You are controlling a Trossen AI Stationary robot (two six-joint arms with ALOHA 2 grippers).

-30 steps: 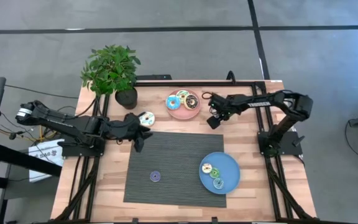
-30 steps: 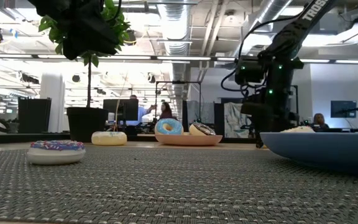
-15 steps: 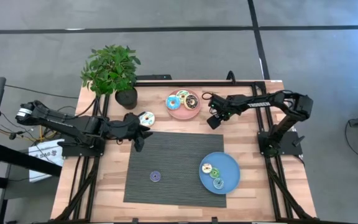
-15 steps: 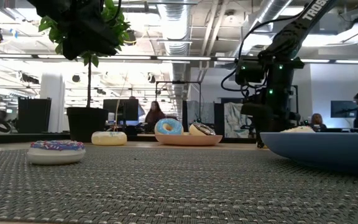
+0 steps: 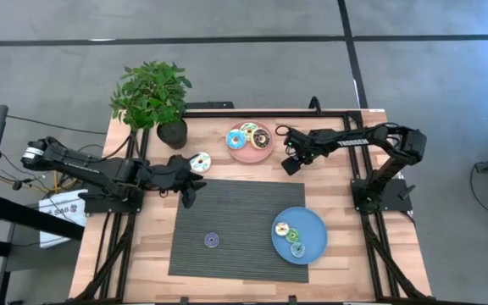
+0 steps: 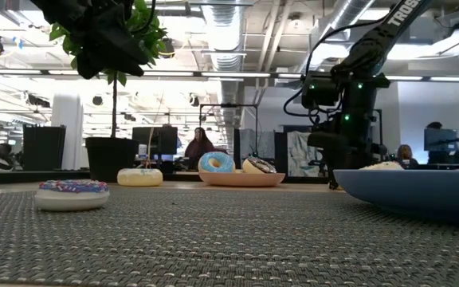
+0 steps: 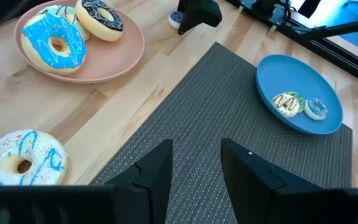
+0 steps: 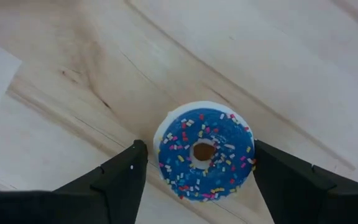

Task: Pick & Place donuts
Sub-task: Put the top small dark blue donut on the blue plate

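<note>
At the far left of the high view the left arm reaches in over the worktop (image 5: 151, 246) edge, its left claw (image 5: 190, 193) hanging over the upper left corner of the dark woven mat (image 5: 244, 224). In the left wrist view its two fingers (image 7: 157, 171) stand apart with only mat between them, gripping nothing. Just above that claw, on bare wood, lies a white donut with cyan streaks (image 5: 199, 162). Further up and left stands a potted plant (image 5: 152, 97).

Lower on the mat, left of centre, sits a small purple donut (image 5: 212, 240).

At upper centre a pink plate (image 5: 246, 153) carries three donuts: a cyan one (image 5: 236, 140), a white one (image 5: 248, 129) and a brown-iced one (image 5: 262, 139).

Right of the plate, the right claw (image 5: 290, 162) points down at the wood. The right wrist view shows a blue donut with sprinkles (image 8: 204, 150) lying flat between its spread fingers (image 8: 120, 174); the fingers flank it closely, but I cannot tell whether they press on it.

At lower right of the mat, a blue plate (image 5: 314, 222) holds three small donuts: a cream one (image 5: 282, 230), a green one (image 5: 293, 236) and a cyan one (image 5: 297, 250).

The right arm's base stands at the worktop's right edge.
</note>
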